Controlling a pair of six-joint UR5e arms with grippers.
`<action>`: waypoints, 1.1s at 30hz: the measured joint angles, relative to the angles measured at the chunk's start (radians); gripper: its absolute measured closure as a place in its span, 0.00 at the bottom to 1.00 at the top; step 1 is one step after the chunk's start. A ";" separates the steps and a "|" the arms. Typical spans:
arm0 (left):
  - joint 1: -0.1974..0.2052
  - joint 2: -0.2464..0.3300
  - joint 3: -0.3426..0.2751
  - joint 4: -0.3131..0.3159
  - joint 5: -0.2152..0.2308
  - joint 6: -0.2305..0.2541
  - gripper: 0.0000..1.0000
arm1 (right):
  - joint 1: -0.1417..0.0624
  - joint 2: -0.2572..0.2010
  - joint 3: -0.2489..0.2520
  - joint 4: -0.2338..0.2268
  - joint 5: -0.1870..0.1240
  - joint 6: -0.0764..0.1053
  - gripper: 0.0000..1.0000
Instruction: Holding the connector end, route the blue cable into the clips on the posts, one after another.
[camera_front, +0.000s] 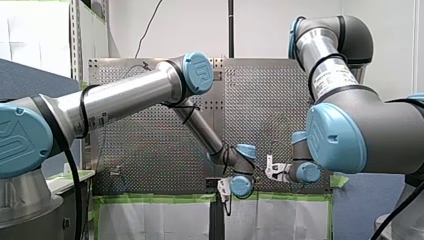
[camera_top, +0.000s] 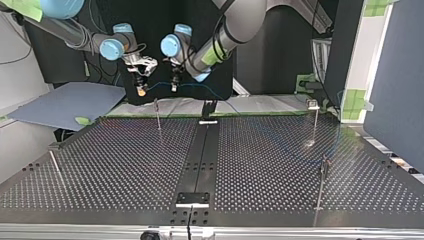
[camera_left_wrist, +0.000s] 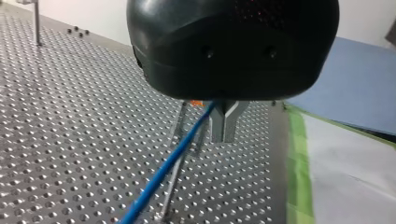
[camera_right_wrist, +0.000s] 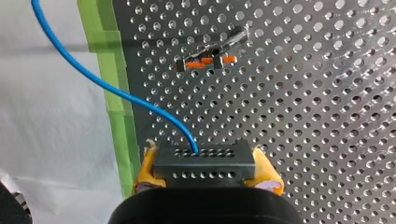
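My right gripper (camera_right_wrist: 205, 173) has its yellow pads (camera_right_wrist: 148, 169) clamped on the two short ends of the dark grey, hole-studded connector block (camera_right_wrist: 205, 161). That leaves free the face where the thin blue cable (camera_right_wrist: 93, 77) comes out, so the cable can swing without kinking. From there it arcs, slack, out over the strip of green tape (camera_right_wrist: 114, 107) along the edge of the perforated metal table (camera_right_wrist: 303, 116).

Just ahead of the connector, seen from above, stands the slim metal post with the orange clip (camera_right_wrist: 210, 60). I judge it the next target: held beside it at this height, the cable can be lowered into the clip.

My left gripper (camera_left_wrist: 224, 126) is black, and its metal fingers (camera_left_wrist: 217, 122) stand together at the tips. The cable runs just beside them and up under the housing; I cannot tell whether it is pinched there. I take this as a guiding hold, close to that same post.

In the top view both grippers hang near each other over the taped edge, so room between them is tight. Beyond, the table opens wide, with the other posts well apart: a thin post at the top view's left (camera_top: 54, 162), a clip-topped post at its right (camera_top: 315, 122) and another thin post nearer the camera (camera_top: 321, 186). A flat pale blue sheet (camera_top: 70, 102) lies off the table's corner, beside my right arm, and bounds that side.
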 joint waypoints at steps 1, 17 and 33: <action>0.000 0.000 0.007 0.000 0.000 -0.001 1.00 | -0.004 0.000 0.000 -0.001 -0.006 0.001 1.00; 0.019 -0.073 0.136 -0.050 0.002 -0.013 1.00 | -0.036 0.000 -0.031 0.025 -0.046 0.007 1.00; 0.032 -0.100 0.178 -0.042 0.000 -0.031 1.00 | -0.079 0.003 -0.045 -0.023 -0.055 0.058 1.00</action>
